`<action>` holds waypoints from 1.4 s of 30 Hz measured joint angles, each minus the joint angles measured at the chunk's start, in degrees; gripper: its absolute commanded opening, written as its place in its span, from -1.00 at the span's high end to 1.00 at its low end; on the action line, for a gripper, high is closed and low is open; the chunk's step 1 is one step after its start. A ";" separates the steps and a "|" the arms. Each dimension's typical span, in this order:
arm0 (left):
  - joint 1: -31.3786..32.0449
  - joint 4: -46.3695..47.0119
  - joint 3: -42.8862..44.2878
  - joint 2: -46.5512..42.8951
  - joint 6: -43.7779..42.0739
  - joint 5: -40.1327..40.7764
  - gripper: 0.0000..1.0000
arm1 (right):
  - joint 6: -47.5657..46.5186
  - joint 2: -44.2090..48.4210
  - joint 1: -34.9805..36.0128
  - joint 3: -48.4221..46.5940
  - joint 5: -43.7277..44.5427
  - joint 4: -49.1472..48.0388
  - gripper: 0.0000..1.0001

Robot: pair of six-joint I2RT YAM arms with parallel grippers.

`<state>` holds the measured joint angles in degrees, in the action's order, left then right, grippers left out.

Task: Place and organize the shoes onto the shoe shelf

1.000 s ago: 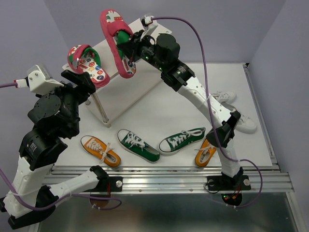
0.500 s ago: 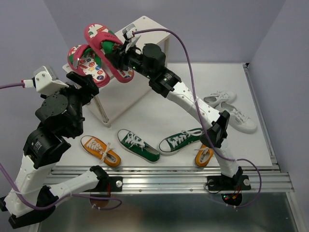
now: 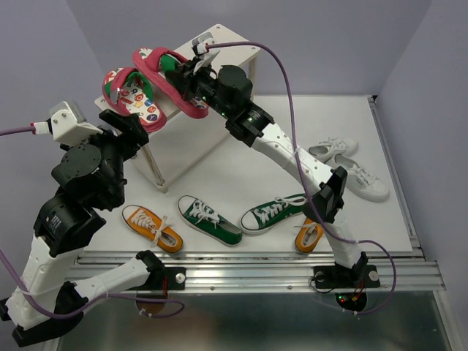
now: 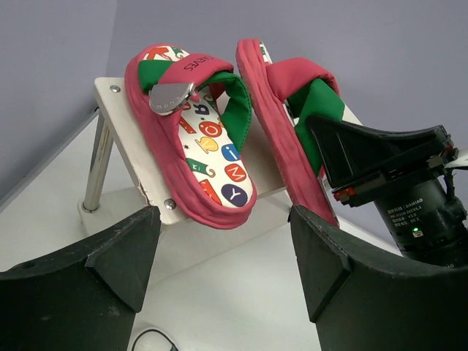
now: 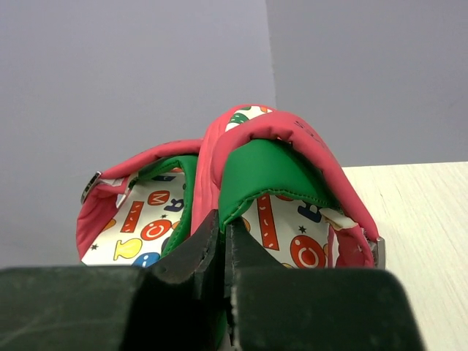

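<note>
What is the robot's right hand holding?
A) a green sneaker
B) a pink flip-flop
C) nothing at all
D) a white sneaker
B: the right hand is pinched shut on the strap of the pink flip-flop, up at the shelf.

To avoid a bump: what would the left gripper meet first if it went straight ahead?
Probably the flip-flop lying flat on the shelf, at its near overhanging end; depth is unclear.

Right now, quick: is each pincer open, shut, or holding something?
The left pincer is open, holding nothing.
The right pincer is shut on a flip-flop, gripping it by the strap.
</note>
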<state>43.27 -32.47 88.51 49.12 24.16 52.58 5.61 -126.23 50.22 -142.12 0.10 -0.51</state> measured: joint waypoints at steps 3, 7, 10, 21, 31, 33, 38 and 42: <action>0.02 0.00 0.00 -0.31 0.15 0.00 -0.65 | -0.13 -0.37 0.00 0.00 0.68 -0.68 0.98; 0.00 0.00 0.00 -0.44 0.17 -0.02 -0.65 | -0.31 -1.29 0.00 0.00 0.98 -2.25 0.99; 0.00 0.00 0.00 -0.52 0.20 -0.02 -0.65 | -0.72 -1.77 0.00 0.00 1.16 -3.50 0.99; 0.00 0.07 0.00 -0.90 0.15 -0.07 -0.65 | -4.55 -5.84 0.07 -2.19 1.09 -7.69 -0.11; 0.00 0.11 0.00 0.55 -0.28 -0.46 -0.65 | -3.50 -0.11 0.09 4.48 -3.78 -6.45 -0.42; 0.02 0.13 0.00 1.03 -0.44 -0.50 -0.65 | -2.69 3.37 0.09 7.48 -5.57 -5.81 -0.45; 0.00 0.63 0.00 1.70 -0.76 -0.98 -0.65 | 1.05 15.67 0.07 17.88 -8.79 -6.64 -0.58; 0.02 1.14 0.00 1.62 -0.76 -1.60 -0.65 | 5.49 26.69 0.07 30.62 -7.98 -10.78 -0.66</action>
<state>43.29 -31.33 88.51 50.74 23.40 50.98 11.09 -99.55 50.28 -111.50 -7.88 -11.29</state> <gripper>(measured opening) 0.822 0.809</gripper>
